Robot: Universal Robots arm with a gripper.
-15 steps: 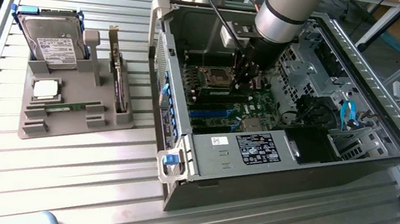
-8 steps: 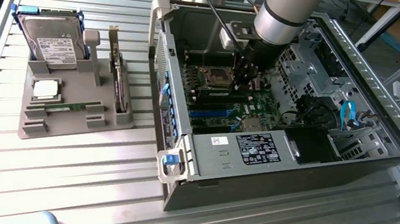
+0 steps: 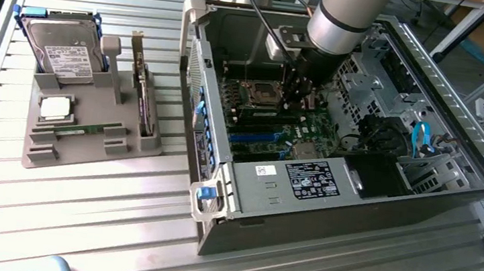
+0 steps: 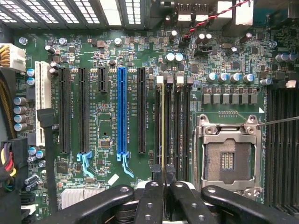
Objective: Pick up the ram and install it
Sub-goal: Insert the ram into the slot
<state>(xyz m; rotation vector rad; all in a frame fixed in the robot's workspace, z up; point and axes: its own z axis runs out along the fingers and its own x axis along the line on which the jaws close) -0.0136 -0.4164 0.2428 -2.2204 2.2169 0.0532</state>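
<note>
In the exterior view the arm reaches down into an open computer case (image 3: pixel 305 223) lying on the slatted metal worktop (image 3: pixel 80 220). The hand (image 3: pixel 296 104) is low over the motherboard (image 3: pixel 315 126), beside the processor socket (image 3: pixel 260 93). A black label (image 3: pixel 311 181) and a small white sticker (image 3: pixel 264 170) sit on the case's inner frame; their print is too small to read. To the exterior view's left of the case, a grey holder (image 3: pixel 86 159) carries a hard drive (image 3: pixel 67 50) with a white label that cannot be read, a square processor chip (image 3: pixel 54 108), an upright expansion card (image 3: pixel 144 98) and another green memory stick (image 3: pixel 76 130) lying flat.

In the wrist view the hand (image 4: pixel 163 171) is nearly closed, its black fingers (image 4: pixel 152 196) pinching the ram (image 4: pixel 162 126). The ram shows edge-on as a thin pale line along the first of the black memory slots (image 4: pixel 182 126), between the long black card slot (image 4: pixel 141 112) and the empty socket (image 4: pixel 228 161). Whether it is fully seated cannot be told. White lettering runs beside the blue slot (image 4: pixel 122 112) and its neighbours, too fine to read.
</note>
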